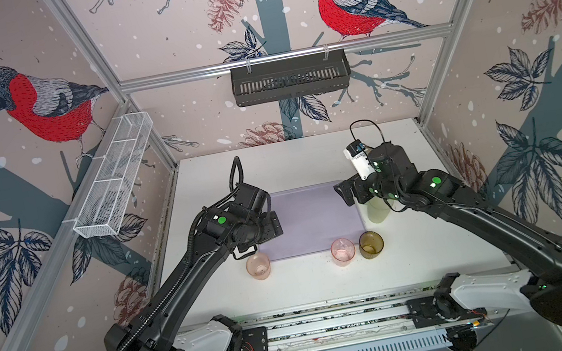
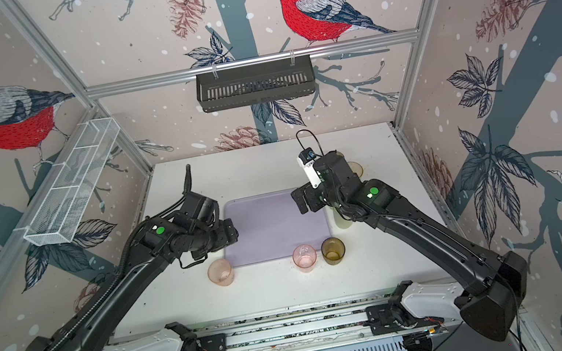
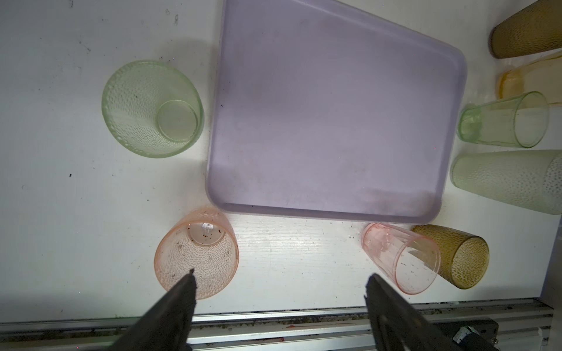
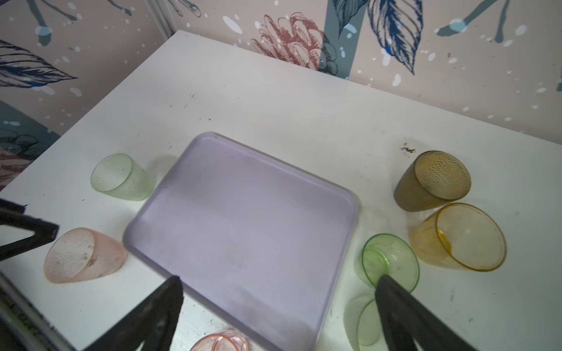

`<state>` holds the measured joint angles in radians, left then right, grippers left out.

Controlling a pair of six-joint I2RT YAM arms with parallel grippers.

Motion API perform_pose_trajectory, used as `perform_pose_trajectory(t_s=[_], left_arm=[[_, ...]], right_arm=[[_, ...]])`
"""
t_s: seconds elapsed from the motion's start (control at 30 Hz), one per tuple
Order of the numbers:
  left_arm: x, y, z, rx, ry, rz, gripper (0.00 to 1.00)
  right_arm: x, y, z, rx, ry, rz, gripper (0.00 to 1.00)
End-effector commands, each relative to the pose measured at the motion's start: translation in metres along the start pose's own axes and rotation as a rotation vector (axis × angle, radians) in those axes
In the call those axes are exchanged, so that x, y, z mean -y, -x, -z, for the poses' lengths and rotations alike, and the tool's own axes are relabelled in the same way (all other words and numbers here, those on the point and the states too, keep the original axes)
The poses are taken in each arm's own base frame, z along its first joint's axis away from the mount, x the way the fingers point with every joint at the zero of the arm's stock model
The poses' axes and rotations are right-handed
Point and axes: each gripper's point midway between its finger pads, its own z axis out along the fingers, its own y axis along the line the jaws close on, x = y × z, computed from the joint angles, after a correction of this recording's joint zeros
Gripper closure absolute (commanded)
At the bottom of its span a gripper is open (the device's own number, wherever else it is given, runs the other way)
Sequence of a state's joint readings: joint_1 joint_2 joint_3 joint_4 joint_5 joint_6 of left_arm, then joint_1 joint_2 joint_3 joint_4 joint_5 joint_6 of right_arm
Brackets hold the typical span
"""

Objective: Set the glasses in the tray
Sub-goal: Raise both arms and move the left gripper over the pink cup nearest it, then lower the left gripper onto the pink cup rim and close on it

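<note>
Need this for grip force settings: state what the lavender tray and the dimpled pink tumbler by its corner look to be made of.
The tray is opaque and matte, with a soft rounded rim, dull smudges and no glare: probably plastic, possibly silicone. The pink tumbler is translucent, with fine dimples all over its wall and its base showing through: moulded plastic or pressed glass, and the look cannot settle which.

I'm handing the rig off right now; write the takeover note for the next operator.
Left gripper: open, empty, near the dimpled pink tumbler.
Right gripper: open, empty, near the clear green tumbler.
Tray: empty.
Glasses: all eight stand on the table around the tray.
Done: nothing placed yet.
Left: move all eight into the tray.
</note>
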<state>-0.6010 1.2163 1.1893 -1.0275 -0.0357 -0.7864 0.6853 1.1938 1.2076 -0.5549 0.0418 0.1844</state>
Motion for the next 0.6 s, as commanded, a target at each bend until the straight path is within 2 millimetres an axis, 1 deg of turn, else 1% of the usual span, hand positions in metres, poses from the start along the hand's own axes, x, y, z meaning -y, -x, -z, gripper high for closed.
perform_pose_trajectory(t_s=[0.0, 0.1, 0.17, 0.33, 0.43, 0.57], left_arm=[[-0.005, -0.009, -0.007, -0.026, 0.038, 0.016, 0.19], [-0.001, -0.017, -0.014, -0.044, 0.045, 0.000, 0.28], [-0.003, -0.025, -0.022, -0.066, 0.068, -0.014, 0.31], [-0.004, -0.039, -0.037, -0.103, 0.103, -0.021, 0.40], [-0.007, -0.046, -0.043, -0.119, 0.139, -0.026, 0.44], [-0.011, -0.050, -0.047, -0.122, 0.173, -0.035, 0.47]], right_arm=[[-0.015, -0.004, 0.002, 0.010, 0.076, -0.010, 0.00], [-0.018, -0.004, 0.005, 0.013, 0.093, -0.009, 0.00], [-0.020, -0.003, 0.006, 0.026, 0.103, 0.003, 0.00], [-0.026, -0.003, 0.001, 0.022, 0.139, 0.013, 0.00], [-0.031, -0.007, 0.000, 0.029, 0.169, 0.008, 0.00], [-0.031, -0.013, -0.006, 0.016, 0.176, 0.000, 0.00]])
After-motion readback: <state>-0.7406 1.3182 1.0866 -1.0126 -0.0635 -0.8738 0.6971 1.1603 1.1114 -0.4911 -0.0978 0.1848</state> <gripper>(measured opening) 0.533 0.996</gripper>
